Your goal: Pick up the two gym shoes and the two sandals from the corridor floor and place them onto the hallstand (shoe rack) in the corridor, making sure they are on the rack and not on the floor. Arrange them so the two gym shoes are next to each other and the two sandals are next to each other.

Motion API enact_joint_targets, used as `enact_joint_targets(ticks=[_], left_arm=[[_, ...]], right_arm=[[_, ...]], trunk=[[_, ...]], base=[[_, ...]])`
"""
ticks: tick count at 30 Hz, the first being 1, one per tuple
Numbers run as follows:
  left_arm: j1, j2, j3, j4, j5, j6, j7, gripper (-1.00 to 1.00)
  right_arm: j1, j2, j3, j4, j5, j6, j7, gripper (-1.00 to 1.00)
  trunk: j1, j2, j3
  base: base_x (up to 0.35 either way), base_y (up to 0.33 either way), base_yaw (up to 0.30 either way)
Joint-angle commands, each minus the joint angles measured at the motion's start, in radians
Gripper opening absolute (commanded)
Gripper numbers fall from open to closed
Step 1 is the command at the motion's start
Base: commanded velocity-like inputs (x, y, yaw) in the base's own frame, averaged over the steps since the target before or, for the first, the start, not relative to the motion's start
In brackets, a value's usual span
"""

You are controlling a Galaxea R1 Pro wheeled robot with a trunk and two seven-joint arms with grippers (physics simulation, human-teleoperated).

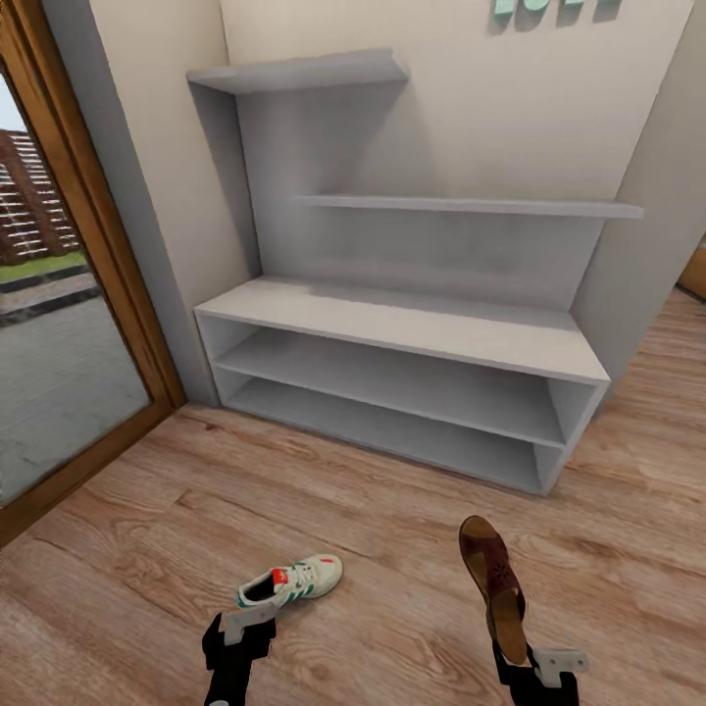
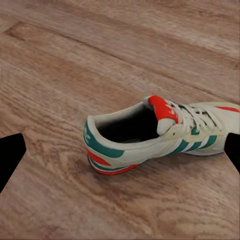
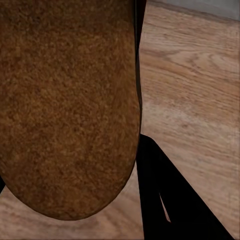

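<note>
Corridor w/ light brown wood-plank floor, grain & knots visible. Cream wall at back, teal lettering partly cut off at top edge. Left side: tall glass door in wood frame, daylight outside, paved ground, grass strip & a brown slatted fence beyond. Another wall angles in at right, soft even light, faint shadows.

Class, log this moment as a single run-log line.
right claw: shut on dark brown leather sandal | left claw: open, over white green-striped sneaker | pale grey hallstand: bare
</note>
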Motion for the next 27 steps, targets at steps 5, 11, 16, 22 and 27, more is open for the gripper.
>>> enact_joint_targets(ticks=[5, 11, 16, 22, 27], left_arm=[[-0.001, 0.001, -0.009, 0.001, 0.010, -0.004, 0.005, 1.00], [0.000, 0.001, -0.009, 0.001, 0.010, -0.004, 0.005, 1.00], [0.000, 0.001, -0.009, 0.001, 0.010, -0.005, 0.005, 1.00], [0.000, 0.001, -0.009, 0.001, 0.010, -0.005, 0.005, 1.00], [0.000, 0.001, -0.009, 0.000, 0.010, -0.005, 0.005, 1.00]], right_arm=[[0.000, 0.000, 0.000, 0.001, -0.012, -0.003, 0.009, -1.00], [0.000, 0.000, 0.000, 0.000, -0.013, -0.003, 0.009, -1.00], [0.000, 0.000, 0.000, 0.000, -0.013, -0.003, 0.009, -1.00], [0.000, 0.000, 0.000, 0.000, -0.013, -0.003, 0.009, -1.00], [0.000, 0.000, 0.000, 0.000, -0.013, -0.003, 0.009, -1.00]], trunk=[[0.000, 0.000, -0.001], [0.000, 0.000, -0.001], [0.000, 0.000, -0.001], [0.000, 0.000, -0.001], [0.000, 0.000, -0.001]], base=[[0.214, 0.272, 0.000], [0.235, 0.252, 0.000], [0.170, 0.160, 0.000], [0.033, 0.030, 0.000], [0.005, 0.004, 0.000]])
